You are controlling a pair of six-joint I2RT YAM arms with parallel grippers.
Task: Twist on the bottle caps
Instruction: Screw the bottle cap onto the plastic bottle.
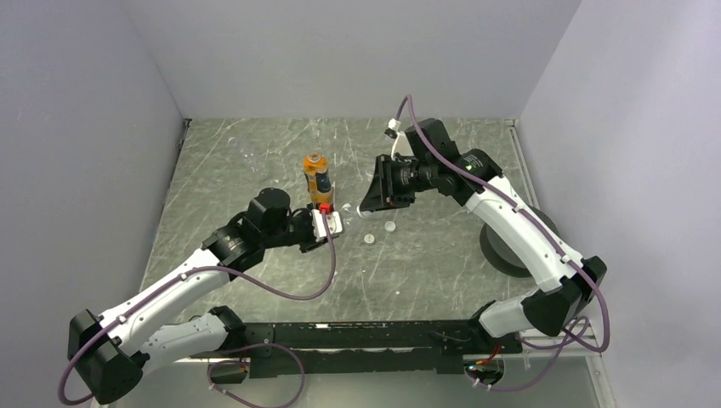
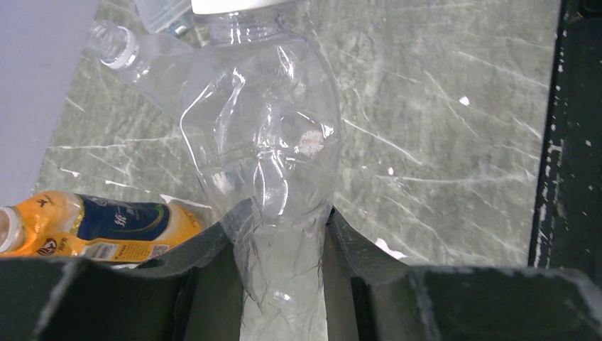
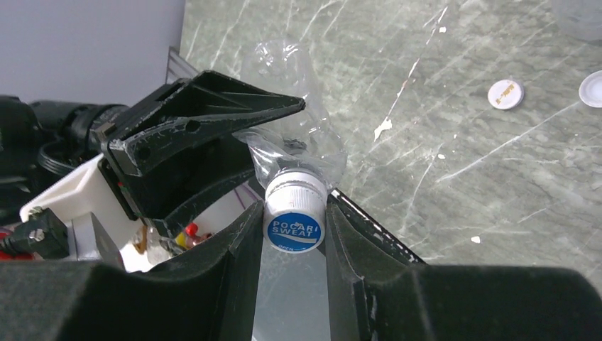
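Overhead looks down; close wrist views share clear bottle (image 2: 263, 142) (image 3: 298, 145).

Left fingers (image 2: 142, 298) and right fingers (image 3: 199, 291) face each other, both clamped.

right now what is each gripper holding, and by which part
Left gripper pinches the clear bottle by its lower body. Right gripper clamps the blue-topped cap, on that bottle's neck, by its sides.

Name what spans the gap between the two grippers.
A crumpled clear bottle: left gripper holds its body, right gripper its blue-topped cap. Both wrist views show it.
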